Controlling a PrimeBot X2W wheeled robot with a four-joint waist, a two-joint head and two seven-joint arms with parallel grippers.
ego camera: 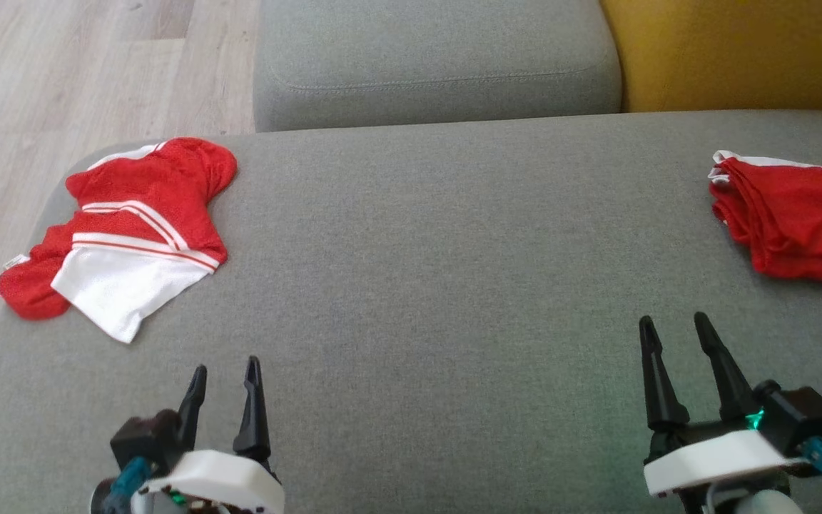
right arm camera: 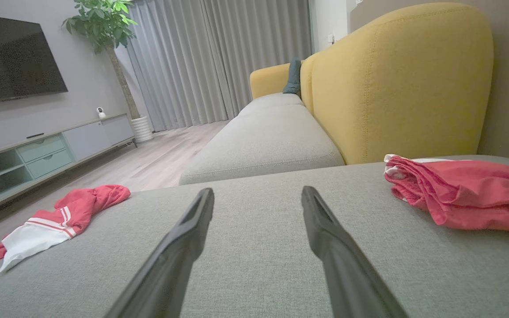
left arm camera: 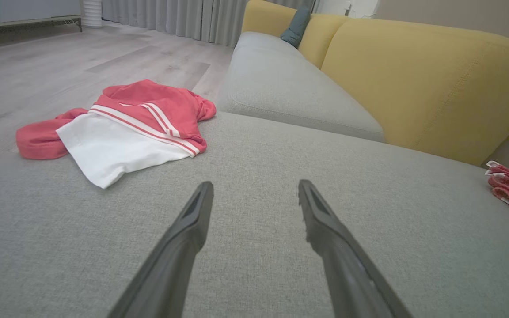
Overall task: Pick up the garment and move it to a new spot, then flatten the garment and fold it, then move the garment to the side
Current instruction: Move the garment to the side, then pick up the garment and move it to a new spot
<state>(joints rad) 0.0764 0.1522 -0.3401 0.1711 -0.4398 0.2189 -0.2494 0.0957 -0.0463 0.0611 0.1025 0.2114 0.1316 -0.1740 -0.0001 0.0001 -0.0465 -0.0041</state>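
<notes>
The left end effector and right end effector both stand wide and empty above the grey sofa seat. The crumpled red-and-white jersey lies at the seat's left edge. A folded red garment lies at the right edge, well apart.

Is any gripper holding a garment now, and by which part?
Nothing is held. The left gripper and right gripper have open, empty jaws; the red-and-white garment and the folded red garment lie untouched on the grey cushion.
</notes>
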